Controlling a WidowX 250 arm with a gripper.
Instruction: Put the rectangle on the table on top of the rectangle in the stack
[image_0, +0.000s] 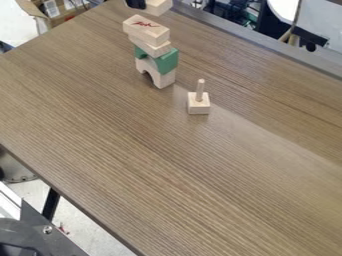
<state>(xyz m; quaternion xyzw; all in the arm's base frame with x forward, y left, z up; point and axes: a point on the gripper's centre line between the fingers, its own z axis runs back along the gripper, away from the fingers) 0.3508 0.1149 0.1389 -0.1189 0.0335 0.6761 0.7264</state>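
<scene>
One block (159, 7) hangs from the tool (136, 4) (black) — near the stack (146, 31).

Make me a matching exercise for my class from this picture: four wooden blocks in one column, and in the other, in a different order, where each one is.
Blocks
1. Arch block
2. Green block
3. Block with a red marking
4. Block with an upright peg

Places
A. Directly on the table, apart from the stack
B. At the very top of the stack
C. In the stack, just above its lowest block
D. At the bottom of the stack

Right pairs: 1-D, 2-C, 3-B, 4-A
</scene>
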